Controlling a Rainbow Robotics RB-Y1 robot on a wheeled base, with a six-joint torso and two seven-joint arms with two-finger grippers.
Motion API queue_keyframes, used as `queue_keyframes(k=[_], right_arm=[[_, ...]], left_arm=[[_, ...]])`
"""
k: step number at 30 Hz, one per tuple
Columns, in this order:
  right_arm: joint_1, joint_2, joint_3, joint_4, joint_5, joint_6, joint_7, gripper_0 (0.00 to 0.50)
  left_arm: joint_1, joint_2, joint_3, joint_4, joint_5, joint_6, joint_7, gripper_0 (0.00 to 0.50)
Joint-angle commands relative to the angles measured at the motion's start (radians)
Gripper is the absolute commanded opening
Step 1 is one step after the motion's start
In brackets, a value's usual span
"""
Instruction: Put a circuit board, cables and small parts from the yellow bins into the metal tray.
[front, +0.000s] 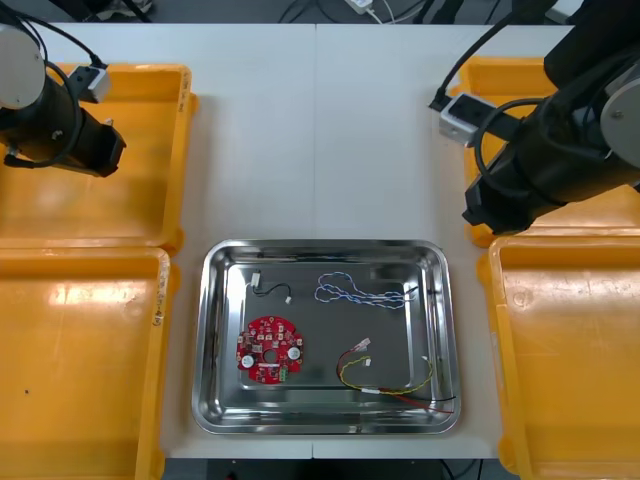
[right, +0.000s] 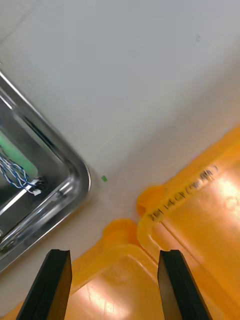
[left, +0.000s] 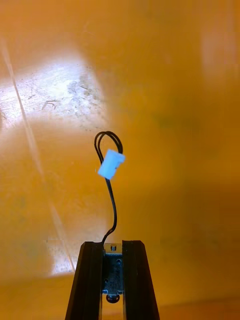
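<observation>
Over bin (left: 175, 100), end effector (left: 112, 244) pinches small metal part with cable (left: 110, 164).

- On the bin (right: 215, 235) rim, near the tray (right: 75, 182) corner: one line of black print (right: 184, 194), starting with what looks like "281 14".
- The print ends in bracketed characters, too small to read.

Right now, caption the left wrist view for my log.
Left gripper, jaws shut on a small metal part with a black cable and a white connector, holds it above the floor of a yellow bin.
</observation>
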Motion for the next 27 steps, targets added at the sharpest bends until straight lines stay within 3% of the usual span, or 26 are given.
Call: queue_keyframes(k=[1,9,27], right_arm=[[-0.037,-0.072,-0.079,0.037,-0.029,0.004,-0.112,0.500],[-0.014,-0.122,-0.190,0.130,-0.035,0.004,-0.233,0.500],[0.173,-0.198,-0.392,0.179,-0.008,0.004,-0.284,0.500]], left_arm=[[0.052,0.011,0.068,-0.128,-0.013,0.048,0.024,0.000],[0.068,-0.008,0.071,-0.268,-0.007,0.136,0.130,0.000],[0.068,-0.108,-0.014,-0.496,-0.044,0.265,0.361,0.000]])
